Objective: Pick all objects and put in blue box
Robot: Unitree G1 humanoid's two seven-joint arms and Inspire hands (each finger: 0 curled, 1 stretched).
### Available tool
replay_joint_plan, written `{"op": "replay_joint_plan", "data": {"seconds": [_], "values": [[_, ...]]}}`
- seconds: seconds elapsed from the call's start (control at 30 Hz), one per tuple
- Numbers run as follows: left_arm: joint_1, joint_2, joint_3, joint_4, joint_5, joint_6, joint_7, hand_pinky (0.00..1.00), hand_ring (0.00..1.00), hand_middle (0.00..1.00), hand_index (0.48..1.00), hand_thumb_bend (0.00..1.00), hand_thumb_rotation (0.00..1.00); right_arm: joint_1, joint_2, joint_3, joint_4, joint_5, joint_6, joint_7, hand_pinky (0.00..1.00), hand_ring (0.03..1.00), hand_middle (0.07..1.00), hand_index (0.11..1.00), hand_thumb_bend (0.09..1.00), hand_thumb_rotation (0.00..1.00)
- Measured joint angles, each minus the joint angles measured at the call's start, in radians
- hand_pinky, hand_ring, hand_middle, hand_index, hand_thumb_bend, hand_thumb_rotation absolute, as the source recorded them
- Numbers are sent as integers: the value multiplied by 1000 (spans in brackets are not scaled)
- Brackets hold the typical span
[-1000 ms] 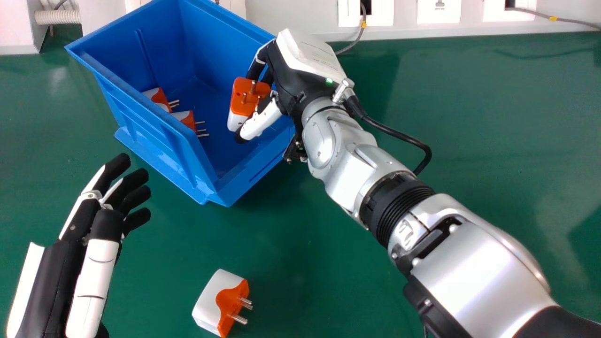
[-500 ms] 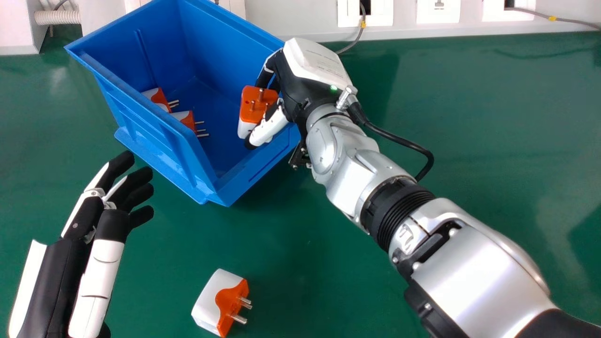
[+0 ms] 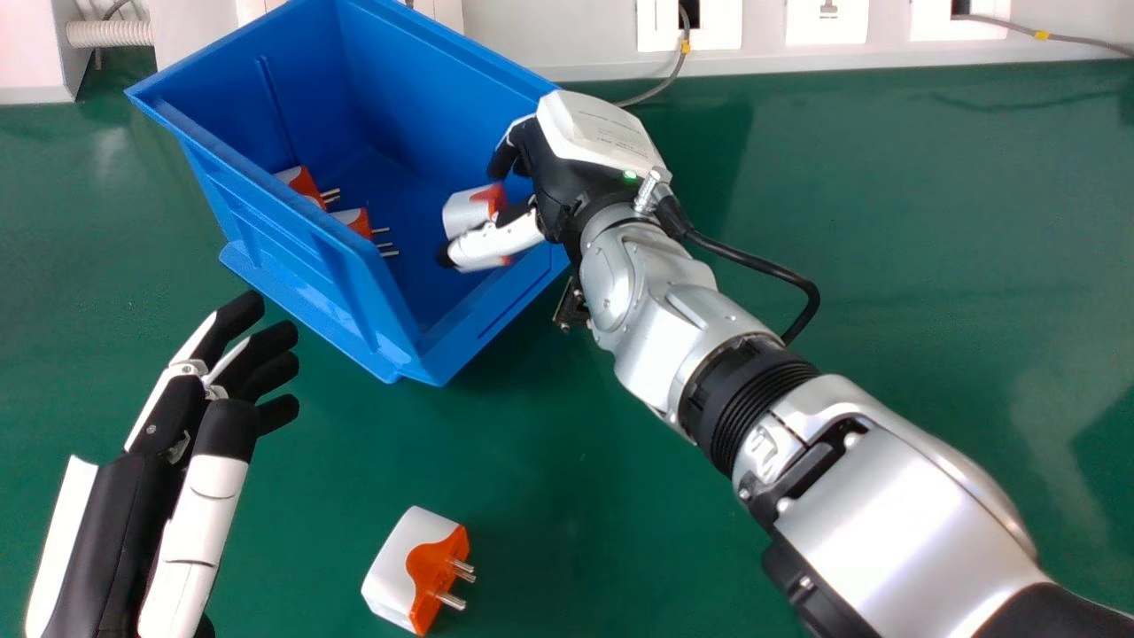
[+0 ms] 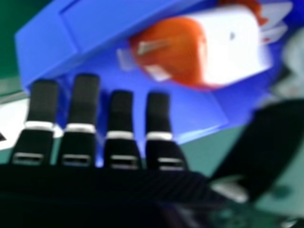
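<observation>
My right hand (image 3: 567, 168) hangs over the near right side of the blue box (image 3: 297, 270), its fingers open. Beyond its thumb a white-and-orange plug adapter (image 3: 467, 211) shows blurred inside the box. In the right hand view the adapter (image 4: 228, 45) is apart from the straight fingers of the right hand (image 4: 121, 142). Two more adapters, one (image 3: 301, 182) behind the other (image 3: 353, 221), lie against the box's left wall. Another adapter (image 3: 415, 567) rests on the green table, pins to the right. My left hand (image 3: 168, 416) is open above the table, left of it.
The green table (image 3: 886, 230) stretches right of the box. White wall sockets (image 3: 828, 22) and grey cables (image 3: 680, 66) line the back. A ribbed white hose (image 3: 108, 33) shows at the back left.
My right hand has opened, and the adapter it held has come loose and turned over. That hand moved right and nearer. The left hand shifted slightly right; the box moved a little.
</observation>
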Motion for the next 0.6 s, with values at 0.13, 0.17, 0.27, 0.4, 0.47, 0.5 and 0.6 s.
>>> {"op": "replay_joint_plan", "data": {"seconds": [0.13, 0.17, 0.27, 0.4, 0.47, 0.5, 0.6], "values": [[0, 0, -1, 0, 0, 0, 2, 828, 860, 864, 885, 810, 888, -6, 0, 4, 0, -1, 4, 5, 656, 834, 954, 927, 607, 844], [0, 0, -1, 0, 0, 0, 3, 827, 859, 864, 885, 815, 888, -8, 1, 8, 0, -4, 6, 8, 658, 836, 957, 930, 612, 854], [0, 0, -6, 0, 0, 0, 10, 826, 859, 863, 885, 823, 888, -16, 1, 13, 0, -8, 15, 20, 661, 839, 962, 938, 622, 870], [-3, -1, -8, 4, 0, 0, 14, 825, 859, 863, 885, 836, 888, -24, 1, 14, 0, -9, 16, 25, 663, 841, 972, 963, 656, 890], [-7, -2, -9, 4, 0, 0, 17, 825, 859, 863, 885, 840, 889, -24, 1, 12, 0, -9, 16, 26, 664, 842, 974, 968, 664, 892], [-9, -2, -10, 5, 0, 0, 17, 825, 859, 863, 885, 841, 889, -24, 1, 11, 0, -9, 16, 26, 664, 842, 975, 970, 666, 893], [-17, -2, -10, 9, 0, 0, 18, 826, 859, 863, 885, 844, 889, -25, 1, 10, 0, -8, 14, 26, 666, 847, 981, 974, 673, 897]]}}
